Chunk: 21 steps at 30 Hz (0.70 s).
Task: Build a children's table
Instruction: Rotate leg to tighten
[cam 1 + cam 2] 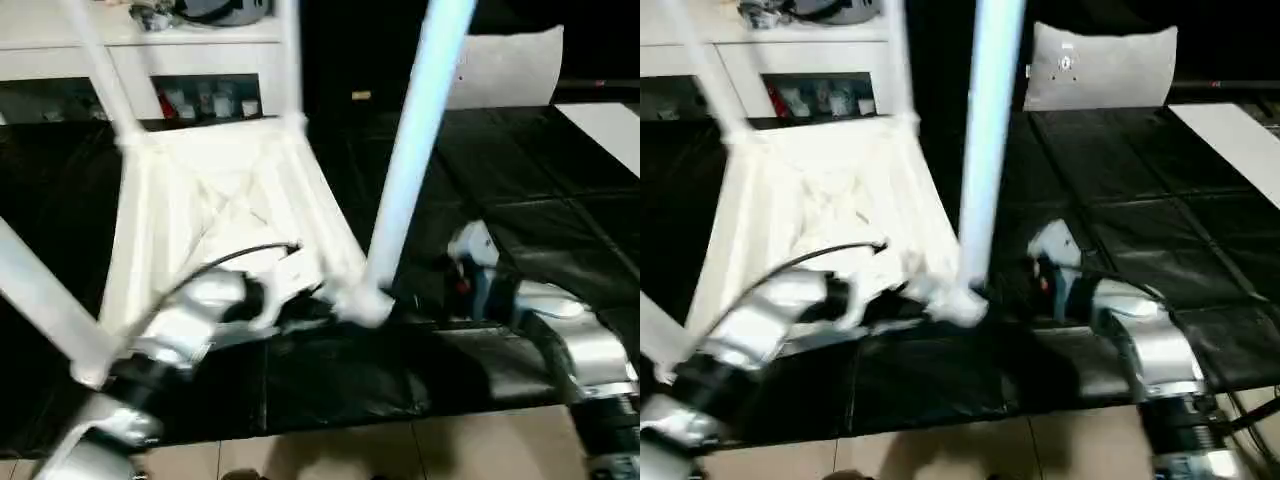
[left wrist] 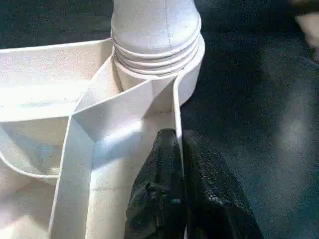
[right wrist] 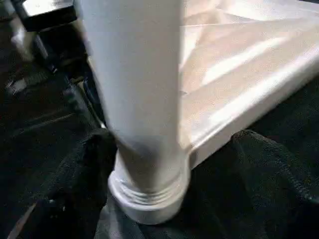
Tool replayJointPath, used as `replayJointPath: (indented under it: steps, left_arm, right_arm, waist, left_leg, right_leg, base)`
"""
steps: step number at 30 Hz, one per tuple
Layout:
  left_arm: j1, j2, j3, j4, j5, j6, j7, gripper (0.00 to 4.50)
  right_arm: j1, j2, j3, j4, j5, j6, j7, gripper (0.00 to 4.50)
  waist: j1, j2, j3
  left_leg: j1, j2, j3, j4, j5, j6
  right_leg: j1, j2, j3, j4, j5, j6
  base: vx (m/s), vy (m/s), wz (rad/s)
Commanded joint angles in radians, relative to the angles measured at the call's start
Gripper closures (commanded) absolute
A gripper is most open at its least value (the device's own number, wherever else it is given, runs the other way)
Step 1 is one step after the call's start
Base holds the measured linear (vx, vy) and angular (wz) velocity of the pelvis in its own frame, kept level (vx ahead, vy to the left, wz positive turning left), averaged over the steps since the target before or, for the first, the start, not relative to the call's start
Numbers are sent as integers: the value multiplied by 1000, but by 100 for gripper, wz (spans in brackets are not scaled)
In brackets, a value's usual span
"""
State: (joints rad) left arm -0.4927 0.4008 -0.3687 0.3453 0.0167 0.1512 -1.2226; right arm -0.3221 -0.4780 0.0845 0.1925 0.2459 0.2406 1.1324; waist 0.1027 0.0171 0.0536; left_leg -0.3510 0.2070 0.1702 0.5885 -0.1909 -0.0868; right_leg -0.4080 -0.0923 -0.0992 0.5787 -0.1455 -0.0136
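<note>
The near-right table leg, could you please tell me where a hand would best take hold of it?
Grip the leg low on its shaft, just above the threaded collar seated in the tabletop corner socket. Come from the open outer side, level: the shaft is round and upright there, while the tabletop's ribs crowd the inner side.

Three legs (image 1: 415, 150) run past the top edge; shelf items (image 1: 205, 100) blur beyond telling.

Your two head cameras look forward and down over the upturned tabletop (image 1: 215, 215), slightly offset sideways. Both wrist cameras sit very close to one shared corner leg (image 2: 154, 27), viewing it from opposite sides.
</note>
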Motion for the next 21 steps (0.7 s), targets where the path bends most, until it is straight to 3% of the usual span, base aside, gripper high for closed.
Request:
replayJointPath:
  steps: [1,3,5,7,11,14,15,18,21]
  left_arm:
    - [-8,6,-64,-22,-10,-57,-108,450]
    - [-18,19,-79,-8,-15,-86,-159,450]
    - [-28,26,-88,3,-16,-106,-186,450]
    - [-36,30,-93,11,-17,-119,-204,450]
    - [-56,36,-104,32,-16,-147,-245,450]
    - [-64,41,-111,39,-17,-161,-268,450]
    - [-67,41,-112,42,-18,-165,-272,450]
    - [-72,40,-113,53,-19,-173,-277,450]
    - [-75,40,-113,63,-19,-180,-281,450]
  right_arm:
    - [-15,-19,23,-4,28,-8,75,53]
    - [-23,-37,48,1,47,13,157,53]
    - [-31,-48,64,10,55,22,203,87]
    - [-37,-52,71,15,62,35,227,87]
    - [-54,-54,90,29,77,60,273,128]
    - [-66,-54,101,45,87,71,296,137]
    - [-67,-55,105,45,92,80,309,164]
    - [-66,-56,106,42,98,93,325,172]
    - [-63,-59,110,38,105,108,338,209]
  waist:
    - [-3,0,-64]
    - [7,-4,-68]
    - [12,-5,-69]
    - [18,-2,-70]
    - [29,-6,-72]
    - [31,-6,-72]
    - [31,-7,-72]
    - [32,-7,-72]
    - [33,-8,-73]
  left_leg:
    - [10,23,1,-73,-279,47]
    - [9,25,1,-72,-264,53]
    - [9,27,3,-71,-250,54]
    - [9,28,2,-71,-239,55]
    - [7,28,3,-69,-215,54]
    - [5,27,2,-69,-213,51]
    - [5,26,2,-69,-215,46]
    - [5,26,2,-69,-213,46]
    - [5,26,2,-69,-205,47]
  right_leg:
    - [51,-50,44,-72,-371,-178]
    - [55,-51,45,-68,-362,-182]
    - [53,-50,47,-64,-329,-194]
    - [54,-51,47,-60,-311,-203]
    - [56,-55,48,-58,-313,-198]
    - [57,-54,47,-58,-316,-195]
    - [57,-54,46,-58,-327,-191]
    - [57,-54,46,-59,-331,-189]
    - [58,-54,46,-59,-329,-185]
  base:
    - [0,0,0]
    - [0,0,0]
    - [0,0,0]
    - [0,0,0]
    - [0,0,0]
    - [0,0,0]
    - [0,0,0]
    - [0,0,0]
    - [0,0,0]
